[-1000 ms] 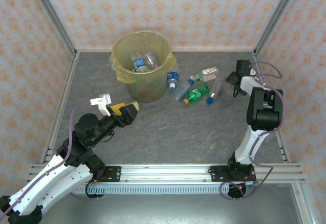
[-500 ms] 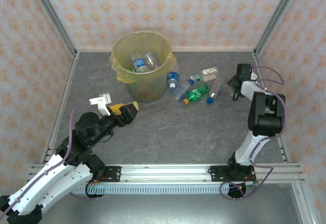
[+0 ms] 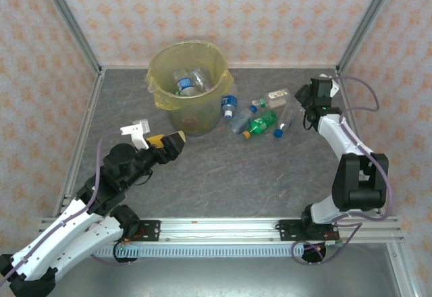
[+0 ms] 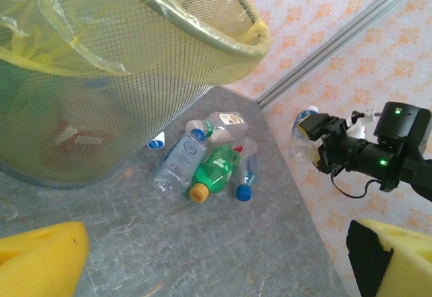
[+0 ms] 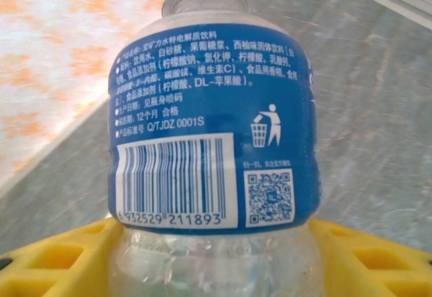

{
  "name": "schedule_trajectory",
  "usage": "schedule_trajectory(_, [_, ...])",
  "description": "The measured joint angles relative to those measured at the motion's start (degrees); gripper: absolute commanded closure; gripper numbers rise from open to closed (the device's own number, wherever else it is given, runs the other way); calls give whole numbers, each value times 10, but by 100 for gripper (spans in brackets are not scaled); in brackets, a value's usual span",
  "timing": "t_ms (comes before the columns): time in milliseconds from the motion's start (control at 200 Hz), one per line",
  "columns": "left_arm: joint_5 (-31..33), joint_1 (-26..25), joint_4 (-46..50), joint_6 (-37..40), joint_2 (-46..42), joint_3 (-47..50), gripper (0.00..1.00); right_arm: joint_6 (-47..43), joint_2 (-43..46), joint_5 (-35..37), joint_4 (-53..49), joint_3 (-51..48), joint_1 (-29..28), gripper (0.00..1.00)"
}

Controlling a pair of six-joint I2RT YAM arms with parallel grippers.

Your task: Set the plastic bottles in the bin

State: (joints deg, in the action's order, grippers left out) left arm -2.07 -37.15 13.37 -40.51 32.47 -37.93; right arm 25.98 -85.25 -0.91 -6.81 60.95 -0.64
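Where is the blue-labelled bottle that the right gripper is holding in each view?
Right wrist: blue-labelled bottle centre frame, upright between the yellow fingers.
Left wrist: right of centre, in the right gripper, against the wall.
Top external: at the right gripper, far right; hard to make out.
Landmark: green bottle, left of it in top and left wrist views.

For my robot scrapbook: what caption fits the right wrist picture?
The right gripper holds a blue-labelled bottle, grey table behind.
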Motion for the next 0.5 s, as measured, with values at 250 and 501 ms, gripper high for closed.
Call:
schedule_trajectory(250, [0,0,-25,-2,49,-28,1,-1,52,7,-3,23,-78,38])
schedule_trajectory(501, [2,-11,-38,-11,75,-39,1,-3,68,28,-12,114,-174,39])
